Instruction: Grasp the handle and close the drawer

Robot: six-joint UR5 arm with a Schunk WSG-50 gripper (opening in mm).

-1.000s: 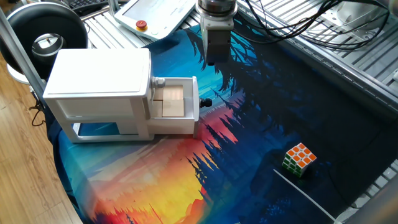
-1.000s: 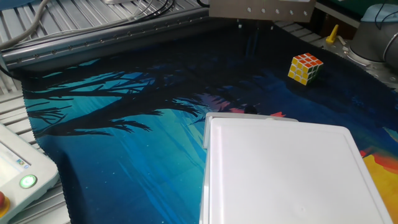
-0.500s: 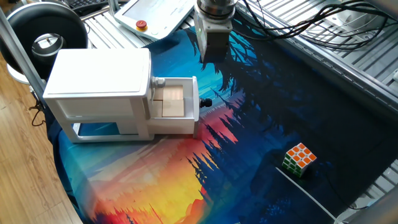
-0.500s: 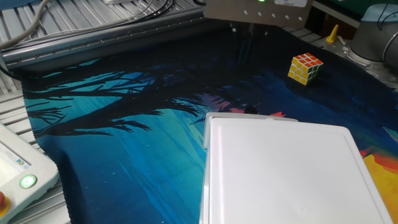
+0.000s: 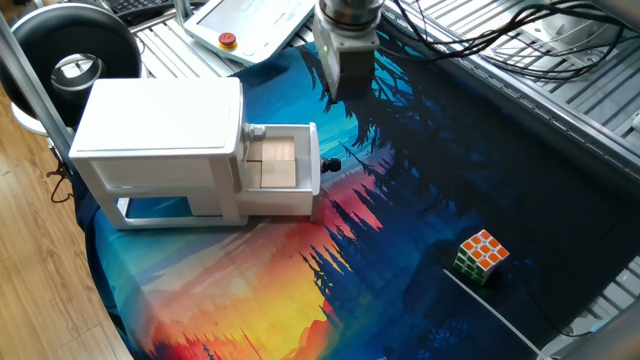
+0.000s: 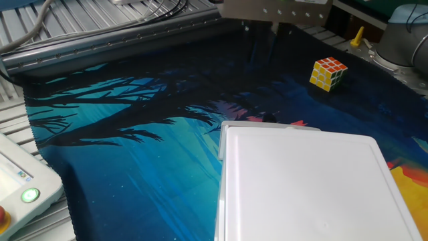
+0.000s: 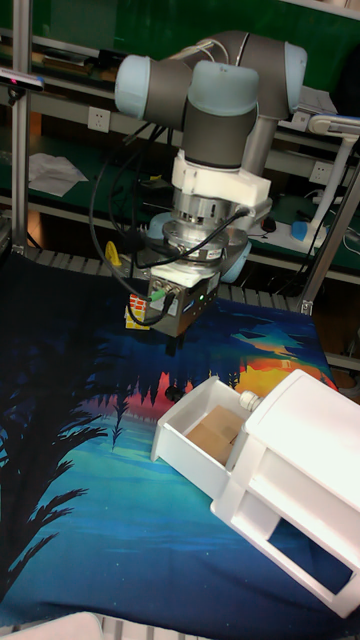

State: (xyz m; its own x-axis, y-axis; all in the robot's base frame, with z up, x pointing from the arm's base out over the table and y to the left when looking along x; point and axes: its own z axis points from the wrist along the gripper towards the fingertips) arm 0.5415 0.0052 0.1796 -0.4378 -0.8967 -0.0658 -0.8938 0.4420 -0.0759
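Observation:
The white drawer (image 5: 282, 160) stands pulled out of the white cabinet (image 5: 160, 130), and its wood-coloured inside shows. The black handle (image 5: 333, 165) sticks out of its flat front panel (image 5: 309, 160). My gripper (image 5: 340, 98) hangs above the cloth behind the handle, well apart from it. In the tall fixed view the gripper (image 7: 172, 345) is above and just behind the handle (image 7: 168, 384). In the other fixed view the dark fingers (image 6: 251, 40) look spread, open, with nothing between them. There the handle (image 6: 269, 118) peeks over the cabinet top (image 6: 301, 187).
A Rubik's cube (image 5: 481, 256) lies on the printed cloth to the right, also seen as the cube (image 6: 328, 73). A teach pendant (image 5: 250, 25) and cables lie at the back. A black round device (image 5: 75, 45) sits left of the cabinet.
The gripper has shifted slightly sideways at about the same height. The drawer and the cube have not moved.

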